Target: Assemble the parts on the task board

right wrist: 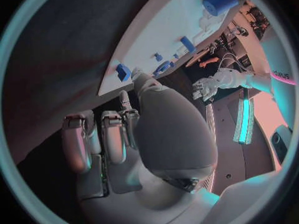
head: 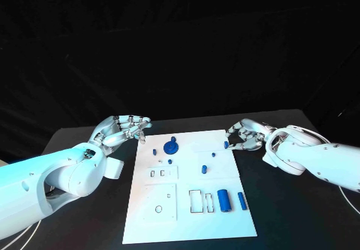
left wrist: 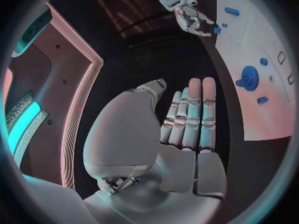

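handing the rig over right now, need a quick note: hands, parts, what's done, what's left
Left hand: part open, holding nothing, at the task board's far left corner.
Right hand: at the board's far right edge, a small blue piece at its fingertips; grip unclear.
Parts: blue gear at the board's far end, small pegs mid-board, two blue cylinders lying near the slots at the near right.
Done: cannot tell which parts are seated.
Left: the loose cylinders at least.

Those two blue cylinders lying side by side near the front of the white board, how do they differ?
The thick cylinder is much fatter than the thin cylinder and lies nearer the board's middle; the thin one lies nearer the task board's right edge. Both are blue, lie flat and parallel, and neither hand touches them.
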Available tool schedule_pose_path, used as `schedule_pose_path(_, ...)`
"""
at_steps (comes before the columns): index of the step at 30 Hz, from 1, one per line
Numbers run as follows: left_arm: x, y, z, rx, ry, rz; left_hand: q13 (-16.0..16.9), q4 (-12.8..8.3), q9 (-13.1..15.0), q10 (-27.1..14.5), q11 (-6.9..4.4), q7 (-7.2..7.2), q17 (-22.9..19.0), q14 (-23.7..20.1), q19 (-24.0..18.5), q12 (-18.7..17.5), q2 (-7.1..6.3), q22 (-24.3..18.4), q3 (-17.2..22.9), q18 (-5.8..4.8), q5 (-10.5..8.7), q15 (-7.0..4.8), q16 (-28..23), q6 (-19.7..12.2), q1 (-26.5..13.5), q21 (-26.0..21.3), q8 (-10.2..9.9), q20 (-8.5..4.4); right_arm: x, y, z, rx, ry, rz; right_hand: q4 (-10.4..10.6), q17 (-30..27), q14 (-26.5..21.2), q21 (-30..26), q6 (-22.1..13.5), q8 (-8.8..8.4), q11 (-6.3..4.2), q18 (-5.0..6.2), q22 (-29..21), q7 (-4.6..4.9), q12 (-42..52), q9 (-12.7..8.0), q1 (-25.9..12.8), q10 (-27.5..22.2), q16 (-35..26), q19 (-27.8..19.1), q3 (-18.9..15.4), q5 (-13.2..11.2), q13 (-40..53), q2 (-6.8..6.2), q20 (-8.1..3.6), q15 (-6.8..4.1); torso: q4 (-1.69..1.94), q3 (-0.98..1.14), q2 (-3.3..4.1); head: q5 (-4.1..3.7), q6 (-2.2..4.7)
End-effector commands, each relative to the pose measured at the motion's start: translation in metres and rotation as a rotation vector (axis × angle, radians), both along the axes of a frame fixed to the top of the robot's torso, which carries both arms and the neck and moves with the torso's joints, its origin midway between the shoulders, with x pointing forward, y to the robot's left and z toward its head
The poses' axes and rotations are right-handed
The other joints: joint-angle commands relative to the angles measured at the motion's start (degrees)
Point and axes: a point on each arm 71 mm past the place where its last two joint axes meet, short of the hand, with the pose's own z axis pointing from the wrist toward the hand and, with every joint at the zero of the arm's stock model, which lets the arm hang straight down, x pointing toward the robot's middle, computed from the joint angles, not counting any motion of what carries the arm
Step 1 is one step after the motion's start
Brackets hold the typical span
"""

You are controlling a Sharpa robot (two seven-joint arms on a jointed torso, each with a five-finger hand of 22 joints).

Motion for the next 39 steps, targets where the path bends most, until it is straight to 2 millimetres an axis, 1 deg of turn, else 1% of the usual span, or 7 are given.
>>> schedule_pose_path(1, 0.000, -0.002, 0.001, -0.010, -0.007, -0.016, 0.1, -0.1, 0.1, 0.0, -0.14, -0.10, -0.1, -0.5, -0.4, -0.1, -0.01, 0.1, 0.4, 0.37, -0.21, -0.10, 0.1, -0.1, -0.4, 0.3, -0.1, -0.12, 0.000, 0.003, -0.004, -0.014, 0.010, 0.027, 0.0, 14.9, 5.9, 0.3, 0.8, 0.20, -0.23, -0.78, 14.9, 0.01, 0.4, 0.0, 0.1, 1.7, 0.2, 6.0, 0.4, -0.1, 10.4, 0.55, -0.53, -0.51, 0.02, -0.04, -0.01, 0.08, -0.18)
schedule_pose_path(9, 0.000, -0.002, 0.001, -0.010, -0.006, -0.016, 0.1, -0.1, 0.1, 0.0, -0.14, -0.10, -0.1, -0.5, -0.4, -0.1, -0.01, 0.1, 0.4, 0.37, -0.21, -0.10, 0.1, -0.1, -0.4, 0.3, -0.1, -0.12, 0.002, 0.007, -0.011, -0.011, 0.012, 0.013, 0.5, 15.1, 6.0, 0.5, 2.3, 0.66, -0.44, -0.82, 15.1, -0.24, 1.1, 0.0, -0.3, 2.2, 0.3, 6.1, 2.0, -0.1, 10.9, 2.24, -0.74, -0.74, -0.02, -0.06, -0.05, 0.09, -0.26)
schedule_pose_path(17, 0.000, -0.002, 0.001, -0.009, -0.005, -0.016, 0.1, -0.1, 0.1, 0.0, -0.14, -0.10, -0.1, -0.5, -0.4, -0.1, -0.01, 0.1, 0.4, 0.37, -0.21, -0.10, 0.1, -0.1, -0.4, 0.3, -0.1, -0.12, 0.003, 0.009, -0.015, -0.015, 0.022, 0.003, 0.7, 15.1, 6.0, 0.5, 3.2, 0.92, -0.62, -0.82, 15.1, -0.45, 1.4, 0.0, -0.6, 2.4, 0.3, 6.1, 3.0, -0.1, 11.1, 2.94, -0.90, -0.93, -0.05, -0.08, -0.07, 0.00, -0.23)
schedule_pose_path(20, 0.000, -0.002, 0.001, -0.009, -0.005, -0.017, 0.1, -0.1, 0.1, 0.0, -0.14, -0.10, -0.1, -0.5, -0.4, -0.1, -0.01, 0.1, 0.4, 0.37, -0.21, -0.10, 0.1, -0.1, -0.4, 0.3, -0.1, -0.12, 0.004, 0.008, -0.016, -0.018, 0.026, -0.001, 0.7, 15.1, 6.0, 0.5, 3.3, 0.94, -0.64, -0.82, 15.1, -0.47, 1.4, 0.0, -0.6, 2.5, 0.3, 6.1, 3.1, -0.1, 11.2, 3.00, -0.92, -0.95, 0.00, -0.05, -0.06, -0.02, -0.34)
schedule_pose_path(23, 0.000, -0.002, 0.001, -0.009, -0.004, -0.017, 0.1, -0.1, 0.1, 0.0, -0.15, -0.11, -0.1, -0.5, -0.5, -0.1, -0.02, 0.1, 0.5, 0.39, -0.20, -0.12, 0.1, -0.1, -0.4, 0.3, -0.1, -0.11, 0.005, 0.008, -0.017, -0.020, 0.028, -0.007, 0.7, 15.1, 6.0, 0.5, 3.3, 0.95, -0.66, -0.82, 15.1, -0.49, 1.5, 0.0, -0.6, 2.5, 0.3, 6.1, 3.1, -0.1, 11.2, 3.06, -0.93, -0.96, -0.03, -0.07, -0.08, -0.01, -0.36)
schedule_pose_path(27, 0.000, -0.001, 0.001, -0.009, -0.003, -0.017, 0.1, -0.1, 0.1, 0.0, -0.15, -0.11, -0.1, -0.5, -0.5, -0.1, -0.02, 0.1, 0.5, 0.39, -0.20, -0.12, 0.1, -0.1, -0.4, 0.3, -0.1, -0.11, 0.005, 0.007, -0.018, -0.022, 0.027, -0.013, 0.6, 15.1, 6.0, 0.5, 3.3, 0.94, -0.67, -0.82, 15.1, -0.49, 1.5, 0.0, -0.6, 2.5, 0.3, 6.1, 3.2, -0.1, 11.2, 3.06, -0.94, -0.97, -0.07, -0.04, -0.09, 0.04, -0.37)
schedule_pose_path(39, 0.000, -0.001, 0.000, -0.008, 0.000, -0.019, 0.1, -0.1, 0.1, 0.0, -0.14, -0.10, -0.1, -0.5, -0.5, -0.1, -0.02, 0.1, 0.6, 0.39, -0.20, -0.12, 0.1, -0.2, -0.4, 0.3, -0.1, -0.11, 0.008, 0.006, -0.019, -0.027, 0.024, -0.025, 0.6, 15.1, 6.0, 0.5, 3.2, 0.83, -0.66, -0.82, 15.1, -0.46, 1.4, -0.1, -0.7, 2.5, 0.3, 6.1, 3.3, -0.1, 11.2, 2.88, -0.97, -0.98, 0.01, -0.05, -0.10, 0.01, -0.34)
